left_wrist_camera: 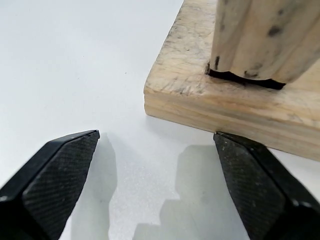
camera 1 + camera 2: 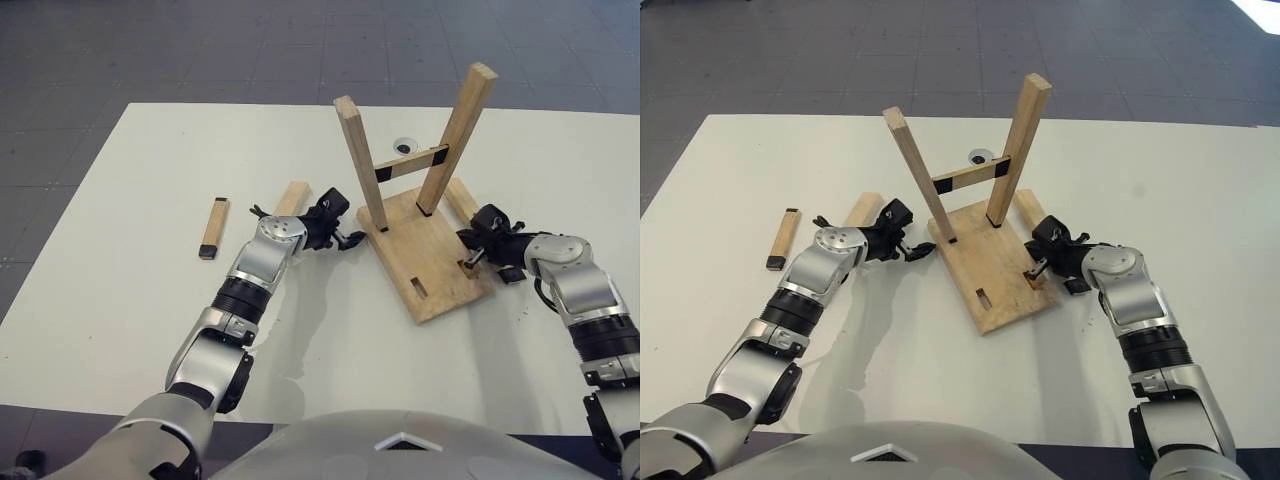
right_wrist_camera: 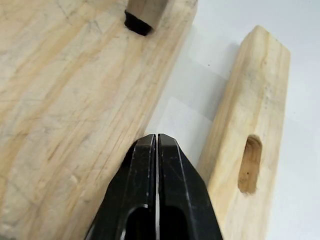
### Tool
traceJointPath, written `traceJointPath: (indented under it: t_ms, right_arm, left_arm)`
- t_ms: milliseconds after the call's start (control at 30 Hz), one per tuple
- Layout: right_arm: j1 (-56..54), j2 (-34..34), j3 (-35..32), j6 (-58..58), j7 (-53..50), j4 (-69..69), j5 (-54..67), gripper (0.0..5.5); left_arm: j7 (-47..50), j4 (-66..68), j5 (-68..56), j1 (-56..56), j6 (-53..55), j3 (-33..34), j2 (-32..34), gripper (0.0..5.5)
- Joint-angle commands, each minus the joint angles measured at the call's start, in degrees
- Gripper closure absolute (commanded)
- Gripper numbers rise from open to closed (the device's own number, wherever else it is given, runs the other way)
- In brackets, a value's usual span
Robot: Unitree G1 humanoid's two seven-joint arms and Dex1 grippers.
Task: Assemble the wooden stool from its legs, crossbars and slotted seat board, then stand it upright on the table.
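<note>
Two legs (image 2: 362, 170) fitted; right wrist: loose leg (image 3: 250, 100) mortised.

A white table (image 2: 110, 290) spans the scene from left to right. 1 small round grommet hole (image 2: 405, 146) sits in its surface near the far edge, about midway across. Beyond the far edge lies a dark grey tiled floor (image 2: 200, 50).

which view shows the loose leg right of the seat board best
The right wrist view: the loose leg lies close up, slot plain, apart from the seat board, beside the shut right gripper. The eye views show its far end past that gripper; the left wrist view faces the board's opposite corner.
</note>
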Motion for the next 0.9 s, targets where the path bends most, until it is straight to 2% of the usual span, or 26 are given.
traceJointPath:
  t_ms: [33, 200, 367, 467, 567, 633, 700, 767, 900]
  right_arm:
    - [1.98, 1.58, 1.89, 3.0, 2.72, -7.04, 1.23, 5.4]
    - [3.6, 2.22, -0.68, 8.17, 0.05, -12.74, 1.59, 5.4]
    - [2.44, 4.98, -12.68, 19.15, -11.98, -18.18, 3.0, 5.4]
    - [-0.69, 13.17, -20.56, 28.53, -23.63, -24.22, 4.76, 5.4]
    - [-4.18, 22.47, -24.86, 34.17, -33.77, -28.26, 5.41, 5.4]
    - [-6.0, 27.51, -25.31, 35.62, -39.07, -29.29, 5.01, 5.4]
    - [-7.01, 29.15, -24.88, 35.61, -41.57, -28.67, 4.5, 5.4]
    - [-7.19, 28.83, -24.55, 35.43, -42.47, -28.45, 4.12, 5.4]
    - [-6.82, 26.68, -26.13, 34.21, -43.48, -28.7, 3.16, 5.4]
  left_arm:
    - [1.03, 2.31, 0.55, -2.16, -1.06, 1.43, -0.57, 1.25]
    - [2.32, 2.78, 1.48, -2.04, -0.95, 2.44, 0.27, 1.25]
    - [9.84, -2.0, 0.34, -2.52, 0.45, 9.55, 0.91, 1.25]
    - [15.17, -5.62, -1.35, -2.77, 0.53, 14.91, -0.31, 1.49]
    - [19.17, -8.46, -2.35, -3.64, 1.1, 17.18, -2.47, 2.08]
    - [20.35, -11.67, -1.15, -2.24, 7.89, 15.02, -2.9, 2.21]
    - [18.23, -16.91, -1.22, 2.0, 16.5, 11.66, -1.43, 2.21]
    - [14.46, -24.15, -3.02, 6.71, 25.24, 8.26, 1.42, 2.21]
    - [10.36, -32.34, -4.93, 11.86, 33.16, 4.44, 5.03, 2.21]
